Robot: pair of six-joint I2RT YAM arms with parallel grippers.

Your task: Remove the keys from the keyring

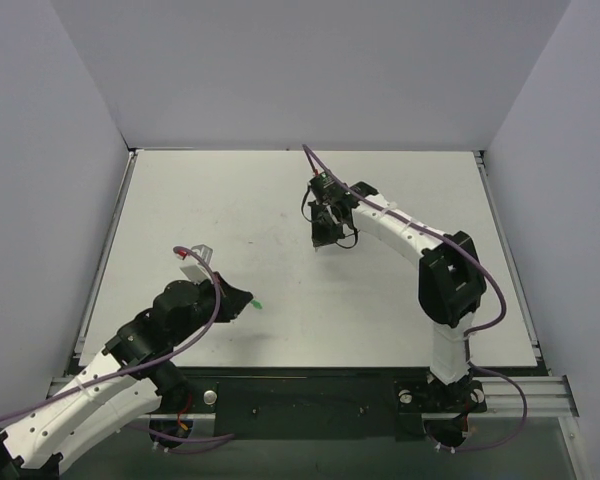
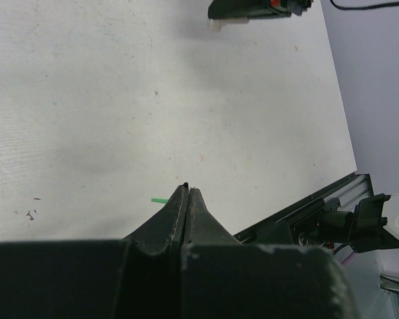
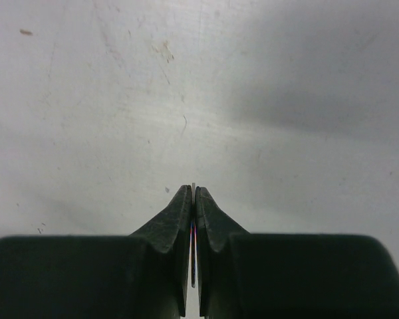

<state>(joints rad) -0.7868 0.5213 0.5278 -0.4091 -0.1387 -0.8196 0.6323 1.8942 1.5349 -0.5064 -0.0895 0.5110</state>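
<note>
We see the left arm [image 1: 90, 400] lying low, reaching toward 2 o'clock. The left fingers [image 2: 176, 216] are pressed together, the tiny bright green oval plastic keyring tag [image 1: 257, 305] at their tip; they grip it in the air. The right arm [image 1: 400, 225] bends toward 10 o'clock over the white surface [image 1: 380, 320], and the right fingers [image 3: 179, 212] are clamped on the thin silver-grey metal key [image 3: 194, 185].

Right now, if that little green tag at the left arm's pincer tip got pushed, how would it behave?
It would probably twist easily at the fingertips: the green tag looks tiny and thin beside the left pincer, so it is likely very light. It seems flat, so it should pivot in the grip rather than roll. Only a sliver shows in the wrist view, so its stiffness is hard to judge.
</note>
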